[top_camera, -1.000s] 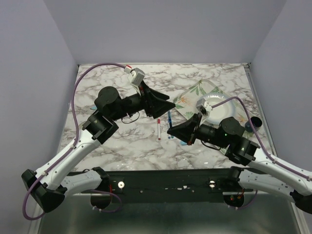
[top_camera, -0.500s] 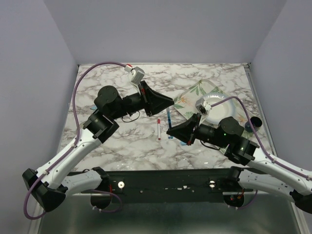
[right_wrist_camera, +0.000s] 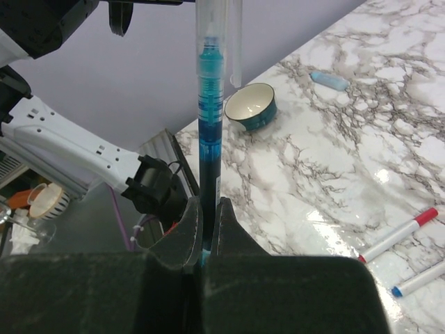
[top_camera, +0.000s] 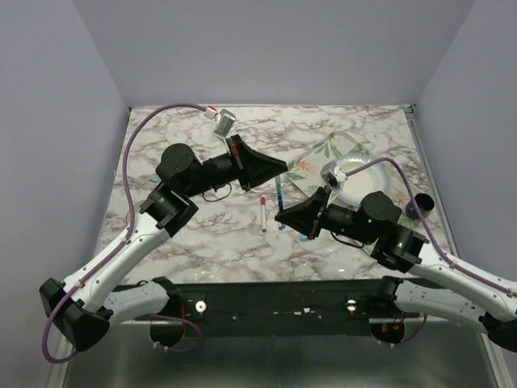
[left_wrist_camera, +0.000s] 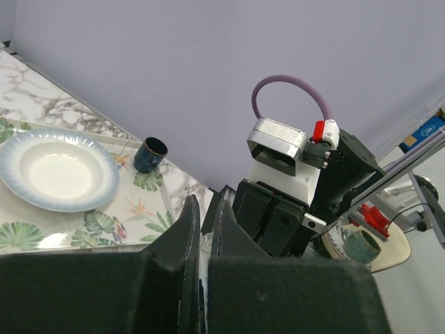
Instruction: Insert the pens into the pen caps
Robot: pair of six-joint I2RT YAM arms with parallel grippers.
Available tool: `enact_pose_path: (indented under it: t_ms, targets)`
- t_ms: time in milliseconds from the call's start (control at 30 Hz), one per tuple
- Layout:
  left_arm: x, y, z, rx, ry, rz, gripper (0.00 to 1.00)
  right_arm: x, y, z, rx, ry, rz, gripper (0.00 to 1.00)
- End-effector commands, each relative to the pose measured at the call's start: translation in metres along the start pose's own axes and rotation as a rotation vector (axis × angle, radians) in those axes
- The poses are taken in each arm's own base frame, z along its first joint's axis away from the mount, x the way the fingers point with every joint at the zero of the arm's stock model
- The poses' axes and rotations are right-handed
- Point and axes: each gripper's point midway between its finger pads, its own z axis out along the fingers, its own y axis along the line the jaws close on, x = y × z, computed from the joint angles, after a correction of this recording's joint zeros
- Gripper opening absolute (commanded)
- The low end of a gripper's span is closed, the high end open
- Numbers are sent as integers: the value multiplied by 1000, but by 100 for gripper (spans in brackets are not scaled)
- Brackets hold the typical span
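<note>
**Right gripper.** The right gripper [right_wrist_camera: 206, 216] is closed on the blue pen [right_wrist_camera: 208, 146]. The fingers clamp the lower barrel and the pen stands upright above them, off the table [top_camera: 210, 234]. A clear cap [right_wrist_camera: 217, 35] with a side clip covers the pen's upper end and runs out of the top of the right wrist view.

**Left gripper.** The left gripper [left_wrist_camera: 206, 205] is closed, with the fingers nearly touching. A pale sliver shows in the slit between them, but what it is cannot be told. In the top view its tip sits just beyond the right gripper's tip, over the middle of the table.

**Pens on the table.**
- The red-ended pen [top_camera: 263, 214] lies flat near the middle, slightly toward the near edge.
- The blue-ended pen [right_wrist_camera: 417, 278] lies just beside it and roughly parallel, not touching.

**Loose cap.** The light blue cap [right_wrist_camera: 329, 80] lies on its side on the marble. It is near the bowl [right_wrist_camera: 252, 106], which stands upright close to a table edge.

**Other items.**
- The tray [top_camera: 317, 152] lies toward the far right corner, turned at an angle.
- The plate [top_camera: 359, 171] rests on the tray.
- The cup [top_camera: 424, 202] stands upright at the right edge, on a corner of the tray.
</note>
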Motion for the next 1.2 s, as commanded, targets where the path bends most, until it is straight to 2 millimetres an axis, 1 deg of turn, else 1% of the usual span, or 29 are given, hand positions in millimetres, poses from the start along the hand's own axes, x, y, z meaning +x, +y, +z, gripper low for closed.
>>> enact_pose_path:
  t_ms: [0,33,100,200,233,267,367,400,467,500,533,567,700,733,767,833,867,1033,1067,1100,1167]
  targets:
    - [52,9,-5,-7,186,-201,0,-71,7,-7,32,-217,-110,1]
    - [58,12,-7,-15,195,-217,0,-80,7,-9,49,-242,-115,1]
    - [60,10,-11,-12,192,-213,0,-87,6,-10,71,-248,-123,1]
    - [66,15,-17,-37,193,-208,0,-102,7,-7,95,-253,-118,1]
    - [70,15,-21,-41,194,-215,0,-110,3,-8,127,-272,-116,1]
    - [73,16,-22,-45,198,-220,0,-120,5,-9,131,-294,-118,1]
    - [86,23,-24,-75,220,-236,0,-131,1,-5,170,-310,-124,1]
    - [91,21,-22,-72,236,-233,0,-141,3,-1,175,-319,-130,1]
    - [97,21,-22,-74,249,-218,0,-150,5,1,173,-331,-135,1]
    - [98,19,-22,-66,248,-216,0,-159,9,1,167,-348,-139,1]
    - [102,20,-23,-65,256,-226,0,-162,9,4,173,-351,-140,1]
    - [103,20,-23,-62,257,-225,0,-165,9,4,179,-357,-139,1]
    - [115,20,-24,-63,273,-224,0,-187,7,0,207,-420,-140,1]
    - [121,23,-26,-72,286,-231,0,-191,7,0,212,-426,-139,1]
    - [123,23,-27,-73,287,-230,0,-202,8,-3,225,-449,-136,1]
    - [129,26,-30,-83,294,-230,0,-211,8,-7,237,-479,-132,1]
    - [130,27,-32,-92,296,-232,0,-220,8,-12,255,-505,-130,1]
    - [141,35,-33,-130,321,-230,0,-243,5,-17,298,-573,-154,1]
    - [144,35,-32,-130,330,-233,0,-247,9,-16,282,-581,-170,1]
    - [146,30,-29,-112,334,-237,0,-255,13,-17,275,-595,-208,1]
    - [148,26,-26,-88,324,-230,0,-259,17,-11,254,-597,-246,1]
